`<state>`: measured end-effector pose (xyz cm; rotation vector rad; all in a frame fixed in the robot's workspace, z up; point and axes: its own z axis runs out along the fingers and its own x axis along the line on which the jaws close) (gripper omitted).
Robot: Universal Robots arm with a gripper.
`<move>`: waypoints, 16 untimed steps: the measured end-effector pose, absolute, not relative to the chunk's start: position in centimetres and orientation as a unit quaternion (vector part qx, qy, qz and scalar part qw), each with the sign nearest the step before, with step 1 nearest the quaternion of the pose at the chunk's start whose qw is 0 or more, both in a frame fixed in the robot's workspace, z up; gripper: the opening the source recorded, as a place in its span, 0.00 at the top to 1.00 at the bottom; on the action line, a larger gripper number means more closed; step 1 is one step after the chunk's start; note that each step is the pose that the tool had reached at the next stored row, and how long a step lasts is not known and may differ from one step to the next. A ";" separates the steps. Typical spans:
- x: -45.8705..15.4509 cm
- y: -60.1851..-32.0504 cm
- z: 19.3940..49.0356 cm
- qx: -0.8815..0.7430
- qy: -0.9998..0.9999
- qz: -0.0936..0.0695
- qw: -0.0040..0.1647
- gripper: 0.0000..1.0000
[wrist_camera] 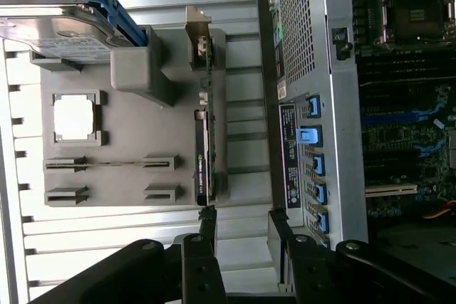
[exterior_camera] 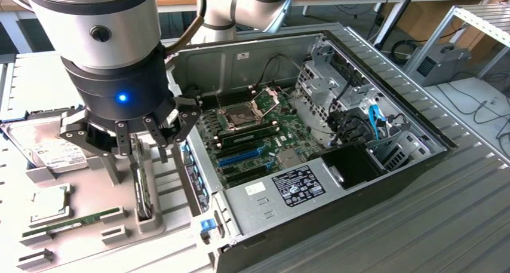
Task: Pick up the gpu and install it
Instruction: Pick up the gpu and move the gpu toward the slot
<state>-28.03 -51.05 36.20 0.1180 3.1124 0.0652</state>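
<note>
Parts tray (exterior_camera: 88,186) first, since everything hangs off it: hard drive (exterior_camera: 46,146) is propped at its edge farthest from the PC case (exterior_camera: 239,58), then the CPU (exterior_camera: 49,204) lies flat in its pocket and the RAM stick (exterior_camera: 71,223) stands on edge in its holders mid-tray. The gpu (exterior_camera: 143,192) stands on edge in a slot along the tray's case-side edge, I guess so I can pinch the board from above. My jaws hang just above that slot, spread wide, holding nothing. PC case sits right beside the tray, lid off, blue card slots (exterior_camera: 239,157) exposed, gpu not in there yet.
</note>
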 end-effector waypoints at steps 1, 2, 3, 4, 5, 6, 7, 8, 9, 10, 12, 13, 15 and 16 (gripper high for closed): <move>-28.0 -51.0 36.2 0.038 0.999 0.021 0.013 0.58; -28.0 -51.0 36.2 0.038 0.999 0.021 0.013 0.58; -28.0 -51.0 36.2 0.038 0.999 0.021 0.013 0.58; -28.1 -51.0 36.2 0.038 0.999 0.021 0.013 0.58; -28.1 -51.0 36.2 0.038 0.999 0.021 0.013 0.58; -28.1 -51.0 36.2 0.038 0.999 0.021 0.013 0.58; -28.1 -51.0 36.2 0.038 0.999 0.021 0.013 0.58; -28.2 -51.0 36.2 0.038 0.999 0.021 0.013 0.58; -28.2 -51.0 36.2 0.038 0.999 0.021 0.013 0.58; -28.3 -51.0 36.2 0.038 0.999 0.021 0.013 0.58; -28.4 -51.0 36.1 0.038 0.999 0.021 0.013 0.58; -28.4 -51.0 36.1 0.038 0.999 0.021 0.013 0.58; -28.4 -51.0 36.1 0.038 0.999 0.021 0.013 0.58; -28.5 -51.0 36.1 0.038 0.999 0.021 0.013 0.58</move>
